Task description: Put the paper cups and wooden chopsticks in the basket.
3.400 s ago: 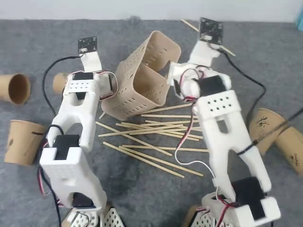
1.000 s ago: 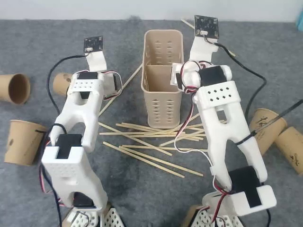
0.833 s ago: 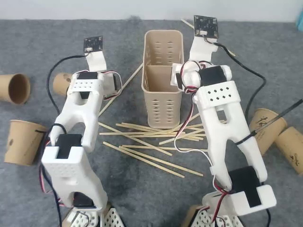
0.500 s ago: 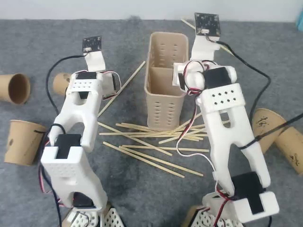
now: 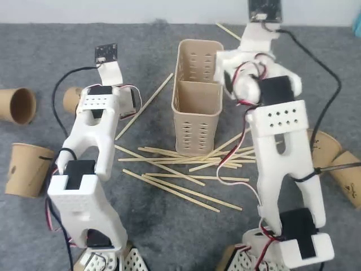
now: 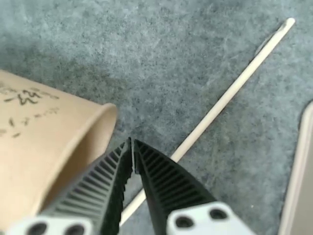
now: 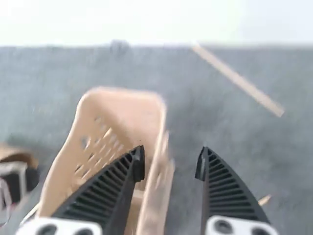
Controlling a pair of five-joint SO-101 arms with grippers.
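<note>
The beige perforated basket (image 5: 194,96) stands upright mid-table, with its rim (image 7: 117,103) under my right wrist. My right gripper (image 7: 170,159) is open, and the basket's right wall is below its jaws. Several wooden chopsticks (image 5: 180,164) lie scattered on the grey carpet in front of the basket. My left gripper (image 6: 132,143) is shut with nothing in it, its tips just at the rim of a paper cup (image 6: 44,156) lying on its side. One chopstick (image 6: 230,93) lies just beyond those tips.
Two more cups (image 5: 17,104) (image 5: 25,169) lie at the left edge, and two cups (image 5: 318,147) (image 5: 347,178) at the right, partly behind the right arm. A stray chopstick (image 7: 237,78) lies past the basket near the back wall.
The basket went from tipped over to upright. The right arm then rose and its jaws now stand apart clear of the wall. The left arm barely moved.
</note>
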